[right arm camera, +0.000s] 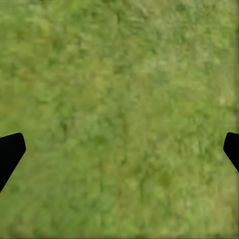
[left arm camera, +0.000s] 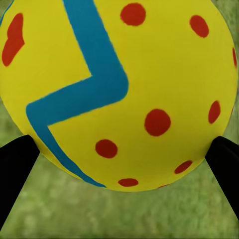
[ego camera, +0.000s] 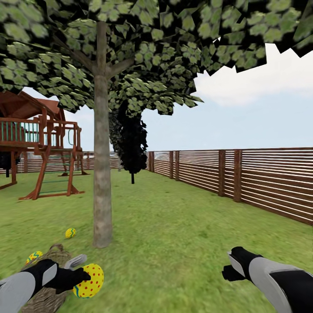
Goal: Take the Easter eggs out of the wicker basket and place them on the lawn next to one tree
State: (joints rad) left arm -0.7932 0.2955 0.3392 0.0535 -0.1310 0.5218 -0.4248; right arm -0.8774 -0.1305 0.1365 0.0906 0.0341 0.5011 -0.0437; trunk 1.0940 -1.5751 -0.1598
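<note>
Head view looks across the lawn (ego camera: pixel 182 226) toward the tree (ego camera: pixel 102 191), whose grey-brown trunk rises from the grass just ahead. The left pincer (ego camera: pixel 84 278) is closed on a yellow Easter egg (ego camera: pixel 90 280) with red dots, held low over the grass beside the wicker basket (ego camera: pixel 52 261). A second egg (ego camera: pixel 33 257) sits at the basket's rim, and a third egg (ego camera: pixel 70 233) lies on the grass near the trunk's base. In the left wrist view the held egg (left arm camera: pixel 124 89) sits between the two dark fingers (left arm camera: pixel 15 169). The right pincer (ego camera: pixel 230 271) hangs above bare grass, its fingertips (right arm camera: pixel 10 152) spread wide apart. A wooden playset (ego camera: pixel 41 148) and slatted fence (ego camera: pixel 243 178) stand behind.
</note>
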